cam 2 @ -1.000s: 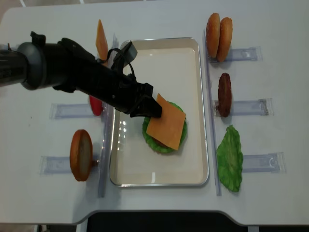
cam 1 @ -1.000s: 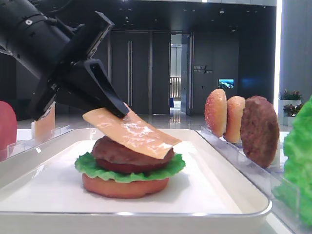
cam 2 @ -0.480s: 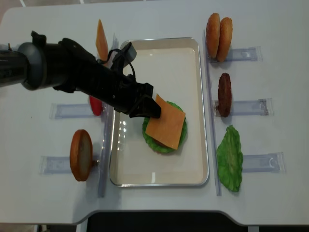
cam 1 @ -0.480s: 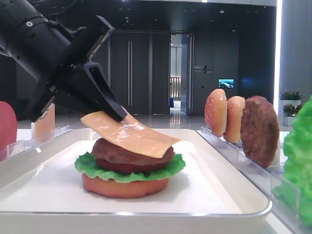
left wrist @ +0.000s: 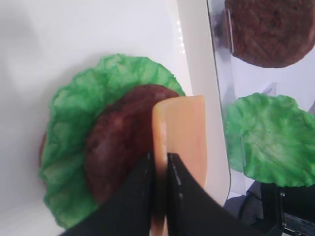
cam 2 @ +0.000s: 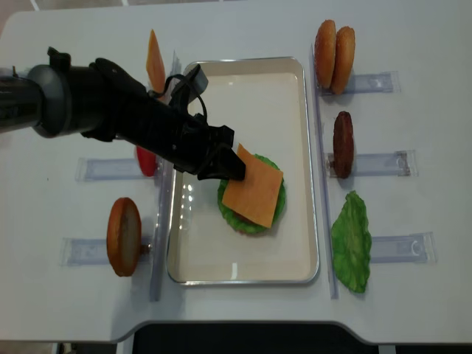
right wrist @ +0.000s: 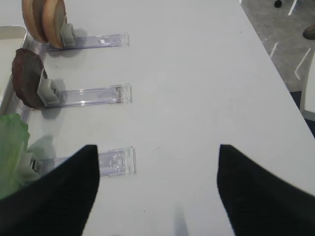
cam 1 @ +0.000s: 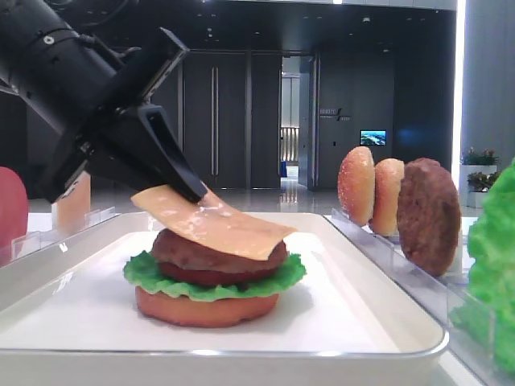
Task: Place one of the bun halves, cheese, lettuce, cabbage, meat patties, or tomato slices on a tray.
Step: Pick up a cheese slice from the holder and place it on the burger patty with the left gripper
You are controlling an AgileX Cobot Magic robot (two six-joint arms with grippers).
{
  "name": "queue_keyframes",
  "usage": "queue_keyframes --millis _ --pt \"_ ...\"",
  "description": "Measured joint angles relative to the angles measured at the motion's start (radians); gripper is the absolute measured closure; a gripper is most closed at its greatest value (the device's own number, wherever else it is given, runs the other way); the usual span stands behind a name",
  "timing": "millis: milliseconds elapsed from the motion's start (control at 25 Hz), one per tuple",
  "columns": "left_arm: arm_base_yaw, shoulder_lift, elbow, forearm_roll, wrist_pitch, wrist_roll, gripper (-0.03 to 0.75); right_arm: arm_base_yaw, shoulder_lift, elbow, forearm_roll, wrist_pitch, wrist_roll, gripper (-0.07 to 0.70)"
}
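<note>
Your tray (cam 2: 306,169) carries the stack below the jaws: bun half, lettuce (cam 1: 286,273), meat patty (cam 1: 193,253). Your left gripper (cam 2: 234,168) is clamped on the middle of one edge of the cheese slice (cam 2: 254,195), so the free edge droops onto the patty first. Your right gripper (right wrist: 155,182) idles with its jaws apart, beside the racks.

— Under the cheese (cam 2: 254,193), beside the left gripper (cam 2: 234,171): most of a patty, barely seen from overhead. Bottom bun hidden by lettuce (cam 2: 246,218).
— Right gripper (right wrist: 155,189): two dark, blurred fingers (right wrist: 54,196), cut off at the bottom edge. Lettuce leaf (right wrist: 12,150) left of it, cropped.
</note>
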Motion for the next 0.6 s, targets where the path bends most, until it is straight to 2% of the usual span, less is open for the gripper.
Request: queue_keyframes --millis 200,480,600 --pt "0.0 0.0 0.0 0.049 -0.016 -0.05 0.681 0.0 0.0 0.0 0.0 0.0 0.0 0.149" --pt "0.0 0.0 0.0 0.054 -0.025 -0.059 0.679 0.0 0.0 0.0 0.0 0.0 0.0 0.149" --pt "0.0 0.0 0.0 0.054 -0.028 -0.059 0.643 0.0 0.0 0.0 0.0 0.0 0.0 0.149"
